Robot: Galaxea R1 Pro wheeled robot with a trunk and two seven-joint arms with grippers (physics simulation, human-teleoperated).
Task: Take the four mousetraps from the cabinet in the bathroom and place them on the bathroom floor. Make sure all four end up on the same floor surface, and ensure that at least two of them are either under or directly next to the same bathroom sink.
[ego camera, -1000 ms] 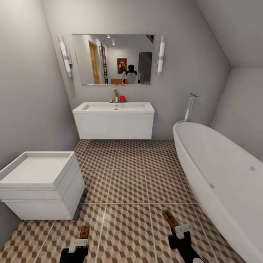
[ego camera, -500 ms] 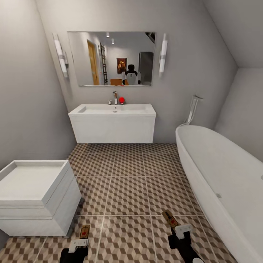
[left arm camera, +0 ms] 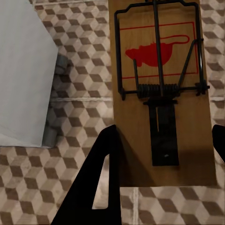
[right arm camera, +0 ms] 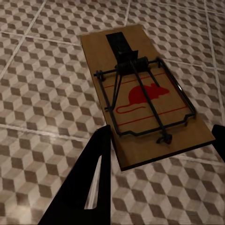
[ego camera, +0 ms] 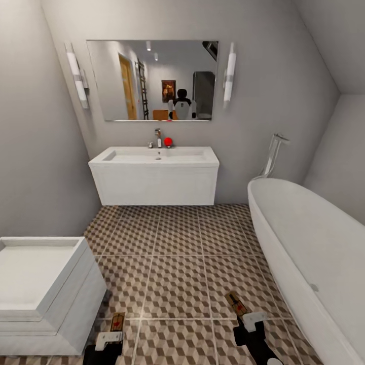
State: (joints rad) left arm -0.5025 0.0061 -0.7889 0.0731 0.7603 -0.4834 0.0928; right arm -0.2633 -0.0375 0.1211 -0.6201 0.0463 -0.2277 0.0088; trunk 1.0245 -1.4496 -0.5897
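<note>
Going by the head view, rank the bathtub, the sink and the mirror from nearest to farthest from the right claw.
1. Bathtub: just to the right of the right claw, running along the right wall.
2. Sink: across the tiled floor, hung on the far wall.
3. Mirror: on the same wall, higher above the sink.

Head view high, facing sink (ego camera: 154,175), wrist views close above shared floor (ego camera: 177,253)

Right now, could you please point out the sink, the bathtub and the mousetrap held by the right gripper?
sink (ego camera: 154,182): head view, front panel.
bathtub (ego camera: 304,238): head view, inner wall.
mousetrap (right arm camera: 140,98): right wrist view, red mouse print on the board.
</note>
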